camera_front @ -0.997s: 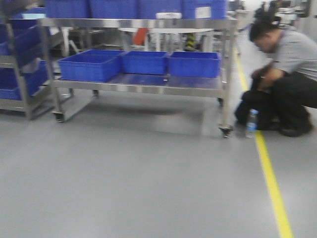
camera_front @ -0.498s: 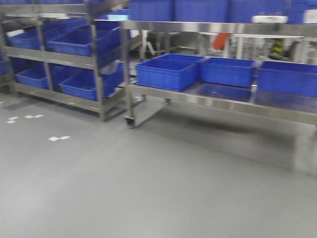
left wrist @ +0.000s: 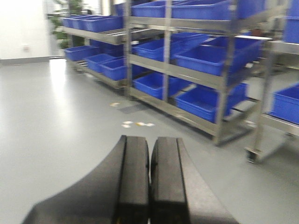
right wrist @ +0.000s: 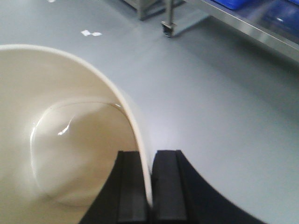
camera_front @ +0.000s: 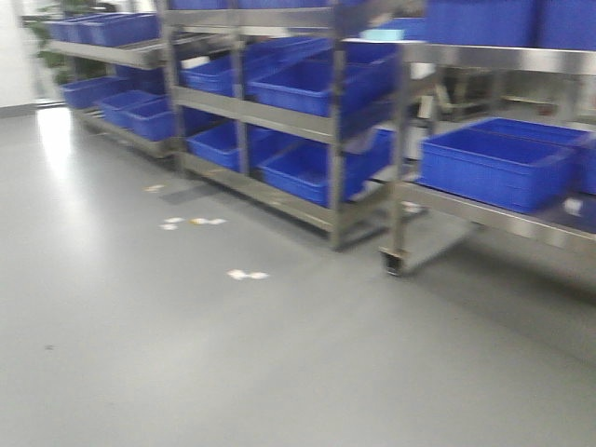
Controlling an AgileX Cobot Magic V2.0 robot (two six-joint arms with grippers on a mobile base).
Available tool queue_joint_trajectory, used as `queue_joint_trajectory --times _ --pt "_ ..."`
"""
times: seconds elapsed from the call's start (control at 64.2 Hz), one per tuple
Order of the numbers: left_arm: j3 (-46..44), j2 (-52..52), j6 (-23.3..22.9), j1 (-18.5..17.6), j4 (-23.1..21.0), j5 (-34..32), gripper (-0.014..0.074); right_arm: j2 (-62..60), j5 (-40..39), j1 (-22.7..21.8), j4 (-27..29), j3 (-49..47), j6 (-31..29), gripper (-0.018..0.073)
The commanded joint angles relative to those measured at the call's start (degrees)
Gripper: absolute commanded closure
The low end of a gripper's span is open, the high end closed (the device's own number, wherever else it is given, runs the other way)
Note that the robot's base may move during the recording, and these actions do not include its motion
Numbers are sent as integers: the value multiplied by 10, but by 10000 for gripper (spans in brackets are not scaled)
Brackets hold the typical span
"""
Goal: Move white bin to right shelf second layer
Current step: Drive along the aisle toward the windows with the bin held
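Note:
My right gripper (right wrist: 150,154) is shut on the rim of the white bin (right wrist: 60,140). One finger is inside the bin and one outside. The bin is cream-white, glossy and empty, and I hold it above the grey floor. My left gripper (left wrist: 150,140) is shut and empty, its jaws pressed together above the floor. Steel racks (camera_front: 289,116) with sloping levels full of blue crates stand ahead on the left. A bare stretch of roller rails (left wrist: 119,31) shows on an upper level in the left wrist view. I cannot tell which rack is the right shelf.
A wheeled steel cart (camera_front: 484,209) with blue crates (camera_front: 494,168) stands at the right, its caster (camera_front: 391,263) on the floor. It also shows in the right wrist view (right wrist: 243,28). White floor markers (camera_front: 247,274) lie before the racks. A white wall (left wrist: 23,28) is at far left.
The front view has swung to the left. The cart has slid to the right edge, the crouching man and yellow line have left the view, and the long racks have come in.

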Motion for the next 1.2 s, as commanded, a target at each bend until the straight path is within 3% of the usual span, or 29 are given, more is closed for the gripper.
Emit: queue_joint_trajectory --times 0.0,1.183 --pt "16 -9 -3 0 -3 -48 512 5 -49 -4 3 -16 -2 511" --pt "16 -9 -3 0 -3 -48 512 5 -49 -4 3 -16 -2 511"
